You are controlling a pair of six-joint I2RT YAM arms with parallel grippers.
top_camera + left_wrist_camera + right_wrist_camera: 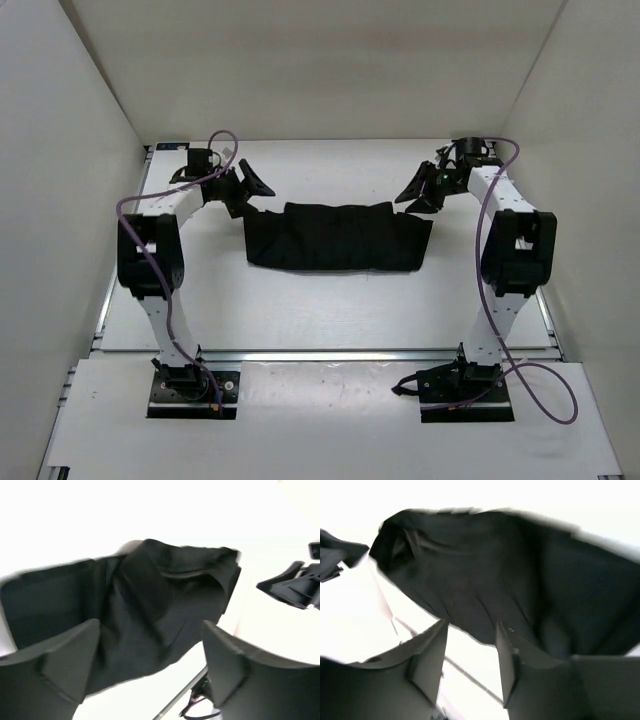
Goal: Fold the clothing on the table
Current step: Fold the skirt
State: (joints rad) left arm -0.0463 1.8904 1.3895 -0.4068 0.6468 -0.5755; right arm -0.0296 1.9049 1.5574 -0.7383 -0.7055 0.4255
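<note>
The clothing (335,238) lies in a creased band in the middle of the surface (300,310). The left tool (245,187) and right tool (418,195) hang beside its far corners, jaws apart and empty. The wrist views are blurred, but the bunched top layer may slump open, undoing the fold

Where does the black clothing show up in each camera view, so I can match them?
Top external: the clothing lies in the middle of the picture, toward the far half of the table.
Left wrist: the clothing fills the centre and runs to the left edge.
Right wrist: the clothing spans the upper centre and right side.
Shared landmark: the white table under it.
</note>
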